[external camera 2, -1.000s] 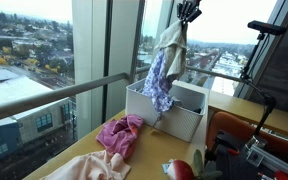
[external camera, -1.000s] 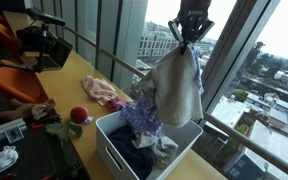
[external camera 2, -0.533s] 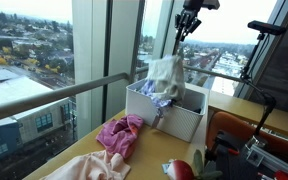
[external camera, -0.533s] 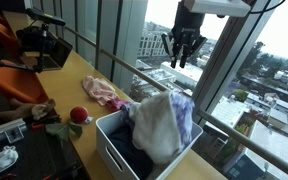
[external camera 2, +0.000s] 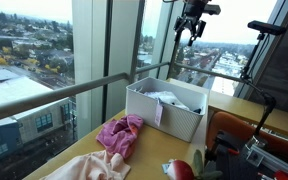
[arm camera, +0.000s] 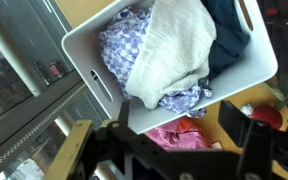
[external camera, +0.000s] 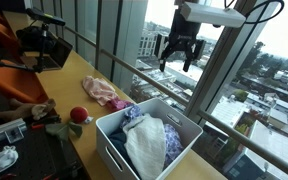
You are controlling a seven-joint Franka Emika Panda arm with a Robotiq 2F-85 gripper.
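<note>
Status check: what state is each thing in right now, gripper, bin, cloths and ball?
Gripper: fingers open, empty, high above the bin.
Bin: upright on the table, heaped with clothes.
Cream cloth: crumpled, on top in the bin.
Checked cloth: in the bin, partly under the cream cloth.
Pink cloth: bunched on the table, outside the bin.
Red ball: at rest on the table.

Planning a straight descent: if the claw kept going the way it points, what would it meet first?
Probably the white cloth heaped in the white bin, over the checked cloth; the open claw hangs above it, though depth is unclear.
</note>
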